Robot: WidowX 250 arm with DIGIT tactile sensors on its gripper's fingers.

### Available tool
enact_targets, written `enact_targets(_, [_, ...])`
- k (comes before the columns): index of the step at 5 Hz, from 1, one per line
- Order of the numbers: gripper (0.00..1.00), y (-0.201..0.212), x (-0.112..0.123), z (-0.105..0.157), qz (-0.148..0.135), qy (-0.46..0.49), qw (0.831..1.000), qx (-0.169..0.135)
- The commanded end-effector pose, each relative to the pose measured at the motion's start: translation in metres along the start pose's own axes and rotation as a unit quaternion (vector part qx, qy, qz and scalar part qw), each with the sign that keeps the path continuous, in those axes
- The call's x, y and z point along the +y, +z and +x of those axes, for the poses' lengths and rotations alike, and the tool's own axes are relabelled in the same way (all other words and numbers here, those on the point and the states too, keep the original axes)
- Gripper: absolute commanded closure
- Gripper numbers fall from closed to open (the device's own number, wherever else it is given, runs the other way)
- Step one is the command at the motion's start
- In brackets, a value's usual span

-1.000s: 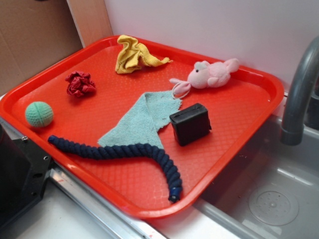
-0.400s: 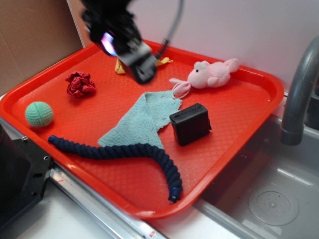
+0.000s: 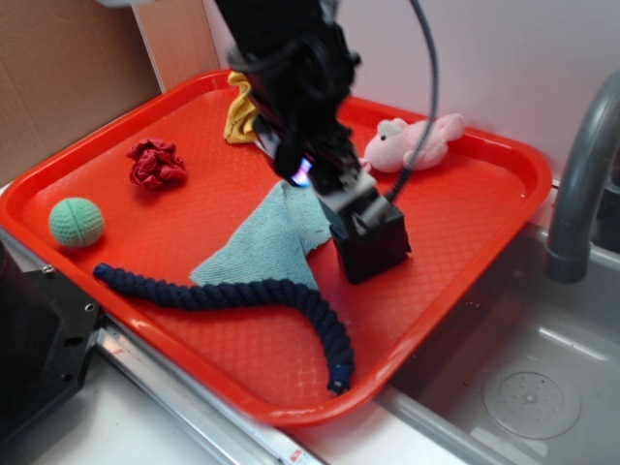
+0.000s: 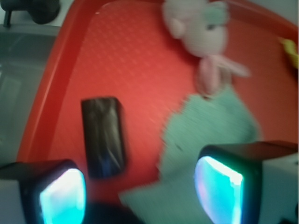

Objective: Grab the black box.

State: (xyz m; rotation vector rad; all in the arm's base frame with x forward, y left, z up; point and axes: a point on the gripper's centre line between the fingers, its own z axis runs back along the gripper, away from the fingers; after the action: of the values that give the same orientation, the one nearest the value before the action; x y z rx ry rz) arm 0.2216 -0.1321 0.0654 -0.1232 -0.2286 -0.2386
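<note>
The black box (image 3: 376,250) lies on the red tray (image 3: 465,208), right of its middle. In the wrist view the black box (image 4: 103,136) shows lengthwise, mostly up and left of the gap between my fingers. My gripper (image 3: 336,189) hangs just above the box's back-left edge, partly covering it. It is open: in the wrist view the gripper (image 4: 140,196) has its two glowing pads (image 4: 63,196) far apart, with tray, cloth, part of the navy rope and the near end of the box between them. The wrist picture is blurred by motion.
A teal cloth (image 3: 266,242) lies left of the box, with a pink plush toy (image 3: 412,143) behind it. A navy rope (image 3: 242,295), green ball (image 3: 76,222), red crumpled cloth (image 3: 155,163) and yellow cloth (image 3: 237,118) share the tray. A faucet (image 3: 581,174) and sink (image 3: 523,387) are at the right.
The arm has come into view from the upper left and swept down and right, from over the yellow cloth to just above the black box. The objects have not moved.
</note>
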Motion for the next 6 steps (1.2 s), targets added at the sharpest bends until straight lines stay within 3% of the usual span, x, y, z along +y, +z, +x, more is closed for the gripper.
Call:
enact_targets(1, [0.0,-0.026,-0.012,0.008,-0.072,-0.024,0.996,-0.045])
enact_targets(2, [0.0,-0.036,-0.011,0.002,-0.041,-0.034,0.998,-0.038])
enact_targets(3, [1.0,-0.039,-0.01,0.002,-0.036,-0.032,0.998,-0.033])
enact_targets(4, [1.0,-0.011,-0.003,0.003,-0.038,-0.041,0.998,-0.037])
enact_targets(5, [1.0,0.032,0.028,0.014,-0.109,-0.03,0.993,-0.039])
enact_targets(6, [1.0,0.09,0.074,0.003,-0.115,0.031,0.991,-0.066])
